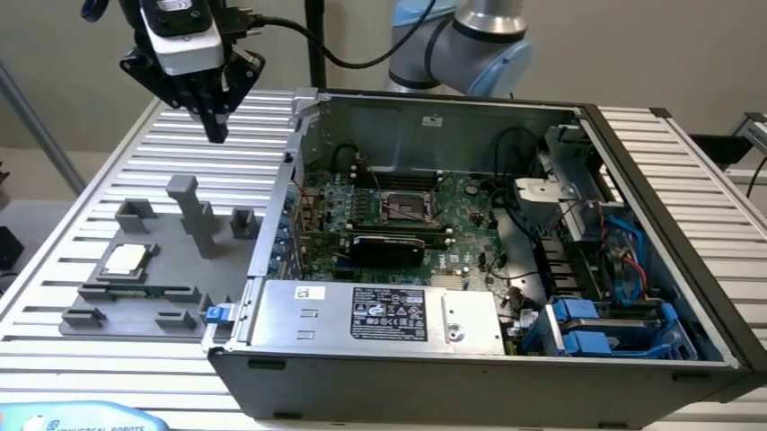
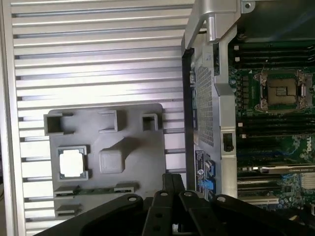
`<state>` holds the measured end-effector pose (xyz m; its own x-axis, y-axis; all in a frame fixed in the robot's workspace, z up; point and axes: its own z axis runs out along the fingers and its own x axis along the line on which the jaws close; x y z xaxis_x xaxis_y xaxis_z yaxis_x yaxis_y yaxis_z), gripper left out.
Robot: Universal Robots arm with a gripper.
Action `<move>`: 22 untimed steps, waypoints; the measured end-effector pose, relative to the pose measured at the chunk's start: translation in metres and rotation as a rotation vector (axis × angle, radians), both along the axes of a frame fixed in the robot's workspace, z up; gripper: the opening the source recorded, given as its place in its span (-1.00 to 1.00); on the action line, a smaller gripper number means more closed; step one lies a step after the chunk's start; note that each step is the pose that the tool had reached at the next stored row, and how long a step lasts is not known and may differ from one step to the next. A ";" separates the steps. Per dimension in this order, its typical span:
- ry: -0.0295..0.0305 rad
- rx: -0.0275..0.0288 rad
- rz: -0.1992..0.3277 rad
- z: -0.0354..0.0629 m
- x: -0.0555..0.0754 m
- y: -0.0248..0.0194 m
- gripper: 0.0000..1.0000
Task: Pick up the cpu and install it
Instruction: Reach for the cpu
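Silver cpu in grey fixture | end effector clenched, empty, well apart

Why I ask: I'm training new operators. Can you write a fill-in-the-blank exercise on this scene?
1. The cpu rests on the grey fixture, at the exterior view's ____ of the computer case.
2. On the gripper the fingers are ____ and hold nothing.
3. The gripper hangs ____ the slatted table, away from the cpu.
Missing words: left; shut; above.
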<state>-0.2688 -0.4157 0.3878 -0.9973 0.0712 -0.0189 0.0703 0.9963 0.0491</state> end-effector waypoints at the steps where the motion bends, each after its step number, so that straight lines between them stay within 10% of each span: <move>1: 0.0000 0.0000 0.000 -0.0007 -0.004 -0.0001 -0.79; 22: -0.0001 -0.0001 0.000 -0.0235 -0.100 -0.0011 -0.79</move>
